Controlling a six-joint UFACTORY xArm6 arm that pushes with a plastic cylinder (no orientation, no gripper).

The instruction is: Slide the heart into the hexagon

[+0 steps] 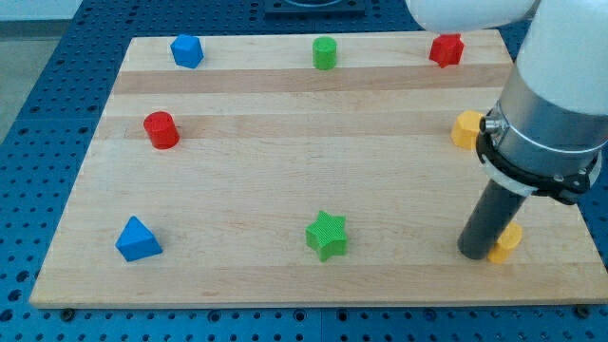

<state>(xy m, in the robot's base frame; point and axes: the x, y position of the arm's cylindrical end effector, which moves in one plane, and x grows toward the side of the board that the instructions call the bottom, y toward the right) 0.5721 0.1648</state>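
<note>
**Tip down at the worktop's near right, against a yellow block**

My tip (472, 253) is planted near the view's bottom right of the wooden worktop (285, 190). There is no pincer on this rig, only the dark rod, so nothing is spread or pinching. Touching the tip on its right, partly hidden behind the rod, sits a yellow block (505, 242); I cannot make out its shape.

To the tip's left lies the green star (327, 236), and well beyond that the blue triangle (137, 239). Just up from the tip, half covered by the arm, is a second yellow block (465, 129), possibly the hexagon. Far to the left of it stands the red cylinder (161, 129).

Along the far edge are the red block (446, 49), green cylinder (325, 53) and blue block (187, 50).
</note>
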